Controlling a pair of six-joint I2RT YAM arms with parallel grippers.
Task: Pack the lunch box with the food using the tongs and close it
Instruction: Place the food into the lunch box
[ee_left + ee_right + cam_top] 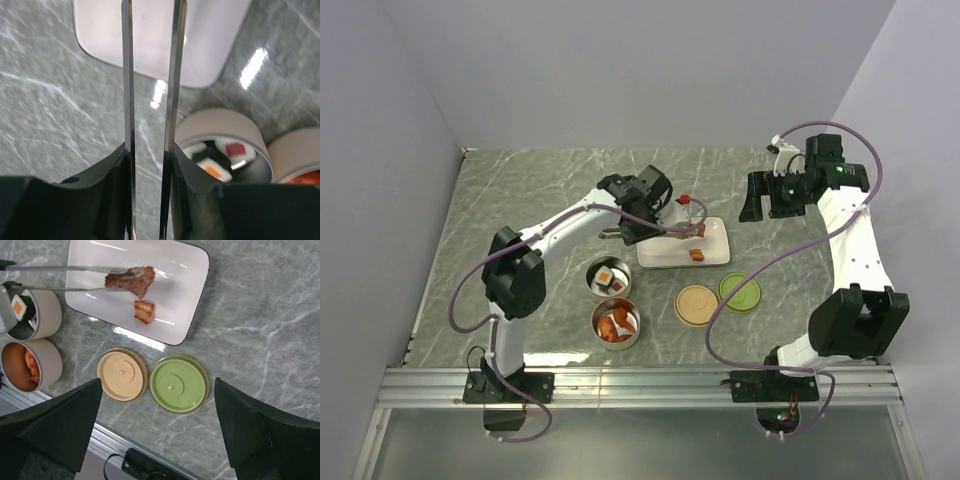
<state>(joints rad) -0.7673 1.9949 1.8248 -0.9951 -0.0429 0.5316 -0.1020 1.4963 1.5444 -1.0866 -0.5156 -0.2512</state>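
Left gripper [148, 161] clamps long slim silver metal tongs [128, 75] pinching a reddish-brown food chunk [132, 281] above the white rectangular plate [186, 287]; any slackening could drop it; right gripper [158, 390] gapes empty.

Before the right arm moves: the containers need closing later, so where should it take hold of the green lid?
Probably the small centre knob, from straight above: the green lid lies flat, its rim low on the table, and the tan lid crowds one side.
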